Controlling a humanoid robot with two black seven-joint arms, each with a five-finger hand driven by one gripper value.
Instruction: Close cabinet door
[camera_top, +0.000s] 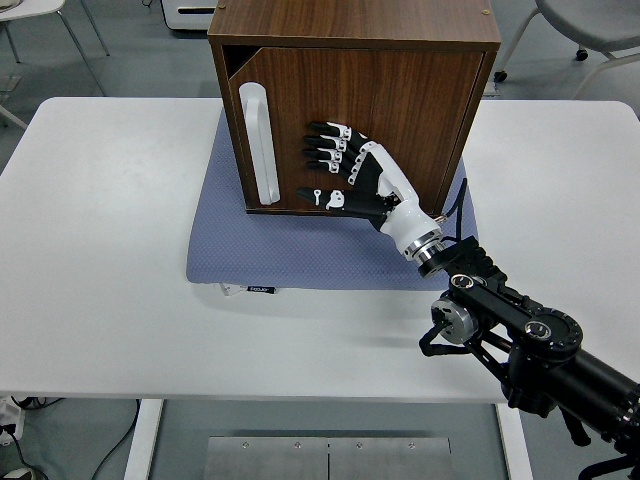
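White table (110, 250) under grey floor and chair legs; blue-grey textured mat (290, 255) lies beneath a dark walnut wooden box cabinet (420, 30). Right hand (352, 178), black with white knuckle plates, has fingers (322, 142) spread flat and gripping nothing, tips laid against the cabinet's wood-grain door (400, 120). Long white bar handle (257, 145) stands upright just beyond the fingertips, untouched. Door looks fully shut: the narrow dark wedge above the fingers at the top left is its cut-off corner. Judged remaining: only drawing the hand back from the door. Left arm out of view.
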